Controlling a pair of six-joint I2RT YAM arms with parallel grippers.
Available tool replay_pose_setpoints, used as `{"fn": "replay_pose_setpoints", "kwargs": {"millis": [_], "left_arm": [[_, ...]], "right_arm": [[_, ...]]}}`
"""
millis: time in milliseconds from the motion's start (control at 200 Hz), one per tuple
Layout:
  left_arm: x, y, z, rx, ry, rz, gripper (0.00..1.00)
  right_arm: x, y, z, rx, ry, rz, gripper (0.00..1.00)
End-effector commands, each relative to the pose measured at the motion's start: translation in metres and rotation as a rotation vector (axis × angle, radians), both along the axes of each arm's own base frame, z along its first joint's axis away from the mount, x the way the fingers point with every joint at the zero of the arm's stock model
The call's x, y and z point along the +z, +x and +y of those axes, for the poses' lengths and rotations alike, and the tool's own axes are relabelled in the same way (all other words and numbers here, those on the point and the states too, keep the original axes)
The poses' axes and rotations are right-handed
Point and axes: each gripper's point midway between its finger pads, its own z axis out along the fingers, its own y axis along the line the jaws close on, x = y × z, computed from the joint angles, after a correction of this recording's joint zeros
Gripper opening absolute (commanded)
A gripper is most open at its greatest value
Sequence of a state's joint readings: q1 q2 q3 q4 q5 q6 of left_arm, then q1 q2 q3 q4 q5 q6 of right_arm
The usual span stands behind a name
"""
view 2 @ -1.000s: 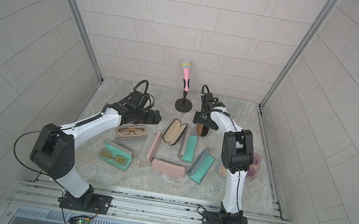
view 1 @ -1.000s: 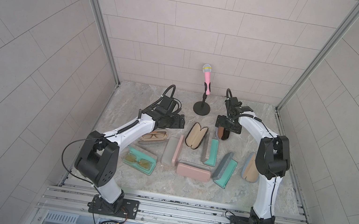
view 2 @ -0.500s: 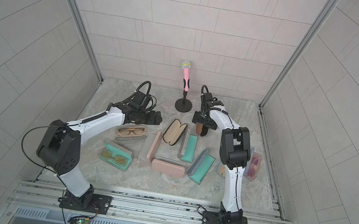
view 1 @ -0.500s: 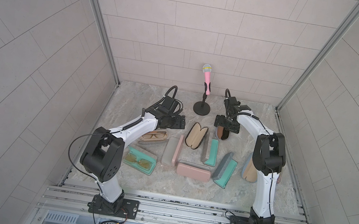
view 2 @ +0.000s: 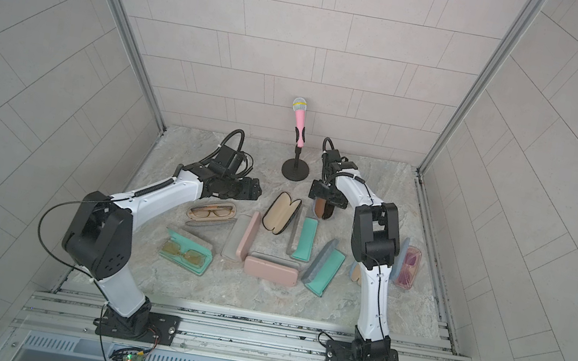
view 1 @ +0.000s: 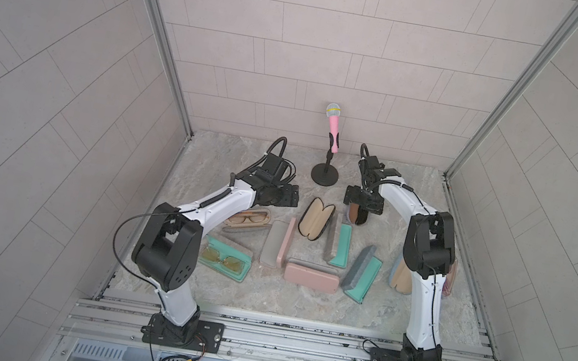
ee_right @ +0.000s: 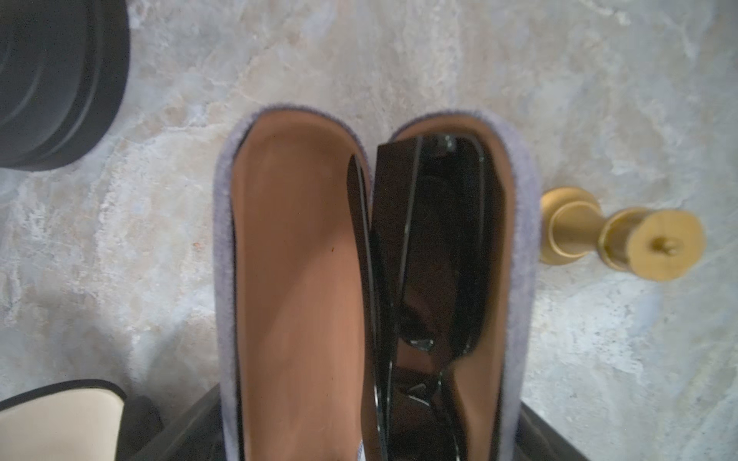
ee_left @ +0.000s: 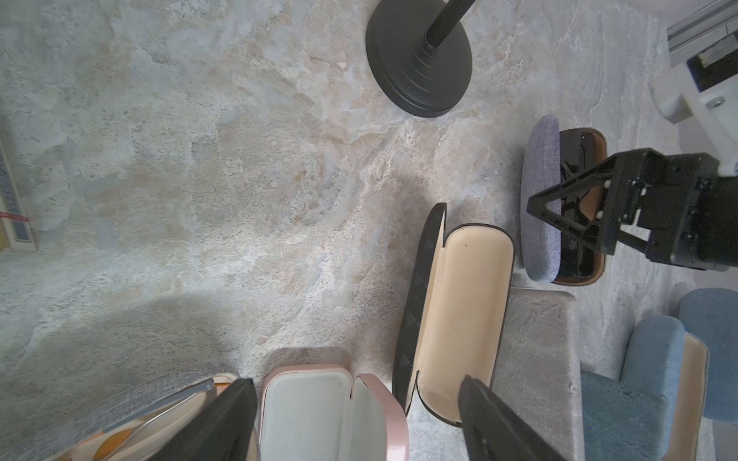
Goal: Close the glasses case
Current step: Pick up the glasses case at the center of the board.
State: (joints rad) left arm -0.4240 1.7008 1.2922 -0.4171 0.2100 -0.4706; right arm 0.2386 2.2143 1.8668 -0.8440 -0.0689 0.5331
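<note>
1. The right gripper (ee_right: 367, 433) has its jaws spread wide. One finger stands on each side of the near end of the grey fabric glasses case (ee_right: 295, 279). I cannot tell whether the pads touch its sides.
2. That case lies open on the stone-patterned table (view 1: 298, 304). Its brown-lined lid is on the side toward the microphone stand (ee_left: 419, 60). Black sunglasses (ee_right: 435, 259) fill the other half.
3. In both top views the case sits at the far right of the cluster of cases, under the right gripper. It is just right of the open black case (view 1: 316, 218) and nearer and right of the stand's round base.
4. A small gold candlestick (ee_right: 623, 239) stands upright just beside the case, on the side away from the stand.
5. The left gripper (ee_left: 355, 383) also has its jaws wide apart and holds nothing. It hovers above the table. In its wrist view, the ends of the open pink case (ee_left: 307, 411) and the black case show between its fingers.
6. In a top view the left gripper (view 1: 290, 199) is left of the black case and beyond the tan case with glasses (view 1: 249, 218).
7. Nearer lie a teal case with yellow-tinted glasses (view 1: 226, 258), another open pink case (view 1: 311, 277) and two open teal-lined cases (view 1: 340, 246).
8. A pink microphone (view 1: 333, 123) stands upright in the stand at the far middle.
</note>
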Motion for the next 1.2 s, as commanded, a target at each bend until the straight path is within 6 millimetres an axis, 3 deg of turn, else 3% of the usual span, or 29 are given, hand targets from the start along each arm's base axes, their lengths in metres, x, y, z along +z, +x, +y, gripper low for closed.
{"fn": "replay_pose_setpoints", "kwargs": {"millis": [0, 330, 550, 741, 976, 1196], "left_arm": [[0.007, 0.005, -0.004, -0.016, 0.001, -0.013, 0.84], [0.006, 0.005, -0.004, -0.017, 0.005, -0.012, 0.82], [0.006, 0.005, -0.004, -0.021, 0.008, -0.011, 0.81], [0.008, 0.005, -0.004, -0.020, 0.010, -0.011, 0.81], [0.017, 0.005, -0.002, -0.012, 0.013, -0.024, 0.81], [0.021, 0.005, -0.002, -0.008, 0.005, -0.032, 0.81]], "right_arm": [[-0.005, -0.005, -0.005, -0.006, -0.005, 0.038, 0.87], [-0.005, -0.005, -0.004, -0.001, -0.001, 0.038, 0.54], [-0.006, -0.005, -0.003, 0.008, 0.000, 0.047, 0.40], [0.000, -0.004, 0.001, 0.031, 0.025, 0.040, 0.19], [0.052, -0.006, -0.002, 0.049, 0.019, -0.056, 0.13], [0.116, -0.012, -0.040, -0.014, -0.065, -0.158, 0.13]]}}
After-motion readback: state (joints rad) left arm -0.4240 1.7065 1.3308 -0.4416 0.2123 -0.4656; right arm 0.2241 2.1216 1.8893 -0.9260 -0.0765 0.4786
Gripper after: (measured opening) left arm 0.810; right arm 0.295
